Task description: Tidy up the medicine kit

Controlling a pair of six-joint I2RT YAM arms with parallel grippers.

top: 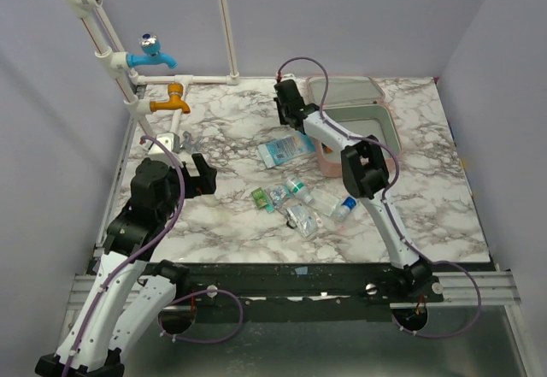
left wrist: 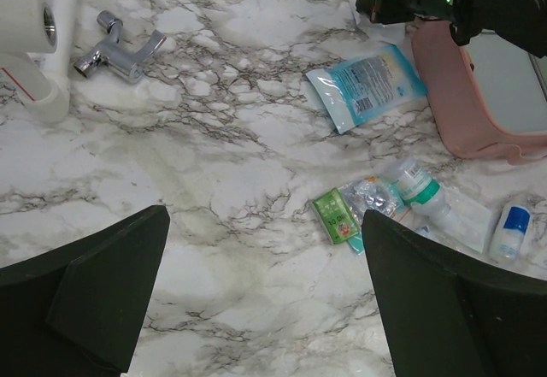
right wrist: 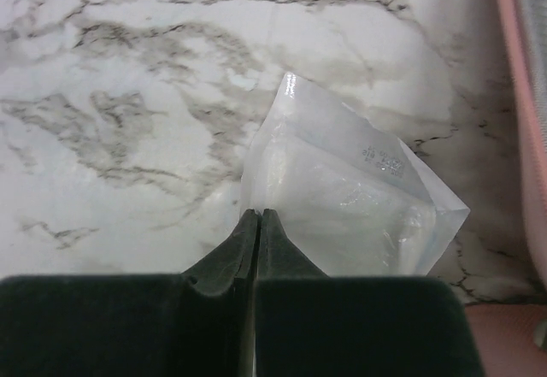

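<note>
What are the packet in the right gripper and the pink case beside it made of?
Translucent flat packet, pinched by the right gripper: thin plastic film with a glossy finish, judging by its sheen, creases and see-through look. Pale pink case: soft and matte, perhaps silicone or coated fabric. Its smooth wall curves and shows no shine.

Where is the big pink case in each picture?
Top view: the pink case lies open at the far right of the table.
Left wrist: pink case wall at the upper right, beside a blue packet.
Right wrist: just a pink strip down the right edge.
Shared landmark: the marble table.
</note>
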